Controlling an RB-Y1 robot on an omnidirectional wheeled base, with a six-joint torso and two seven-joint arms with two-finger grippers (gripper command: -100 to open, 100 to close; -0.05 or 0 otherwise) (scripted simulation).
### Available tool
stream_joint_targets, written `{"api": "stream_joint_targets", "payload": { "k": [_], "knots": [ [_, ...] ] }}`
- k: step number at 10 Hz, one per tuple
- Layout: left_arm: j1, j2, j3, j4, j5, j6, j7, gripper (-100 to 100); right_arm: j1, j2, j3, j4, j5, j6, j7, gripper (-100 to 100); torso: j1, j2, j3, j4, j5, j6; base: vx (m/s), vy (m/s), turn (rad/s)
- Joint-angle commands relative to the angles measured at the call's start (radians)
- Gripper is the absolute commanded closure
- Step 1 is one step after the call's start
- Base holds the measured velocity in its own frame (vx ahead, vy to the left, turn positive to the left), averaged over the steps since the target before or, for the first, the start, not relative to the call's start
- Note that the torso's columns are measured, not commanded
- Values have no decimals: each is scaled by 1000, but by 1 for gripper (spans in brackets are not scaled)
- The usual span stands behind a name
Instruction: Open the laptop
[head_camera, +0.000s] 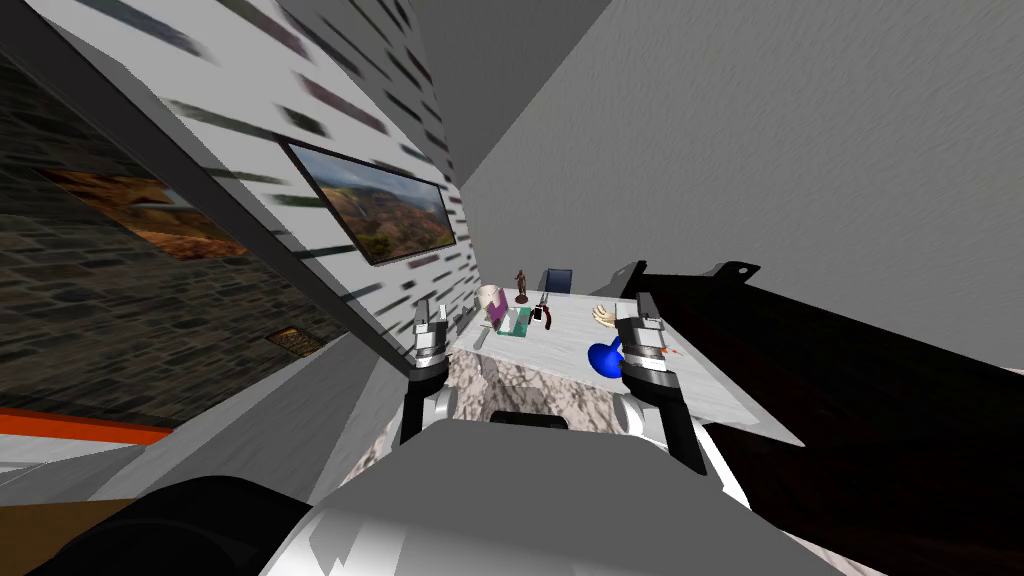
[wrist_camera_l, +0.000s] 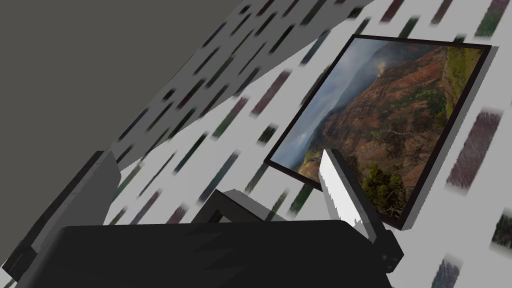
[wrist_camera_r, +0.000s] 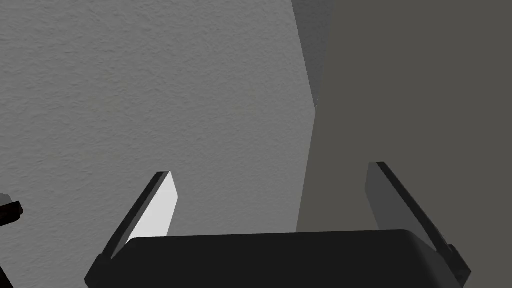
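Note:
The laptop (head_camera: 557, 281) is the purple and green hinged item on the left part of the white table (head_camera: 570, 350); how its lid stands I cannot tell from here. My left gripper (head_camera: 432, 318) is raised beside the table's near left corner, open and holding nothing. My right gripper (head_camera: 645, 312) is raised over the table's near right part, also open and holding nothing. Both are well short of the laptop. In the left wrist view the left gripper (wrist_camera_l: 220, 172) has its fingers spread wide, and so does the right gripper (wrist_camera_r: 272, 172) in its own view.
On the table around the laptop stand a dark figurine (head_camera: 521, 283), a white round object (head_camera: 490, 297), a beige object (head_camera: 604, 316) and a blue object (head_camera: 604, 358). A patterned wall flanks the left; a black area lies right.

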Motion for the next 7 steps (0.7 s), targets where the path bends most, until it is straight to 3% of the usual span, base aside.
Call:
{"api": "stream_joint_targets", "payload": {
  "k": [1,7],
  "knots": [
    [0,0,0,0,0,0,0,0,0,0,0,0,0,0,0,0,0,40,-82,41,0,0,0,0,0],
    [0,0,0,0,0,0,0,0,0,0,0,0,0,0,0,0,0,470,-939,470,0,0,0,0,0]
  ]
}}
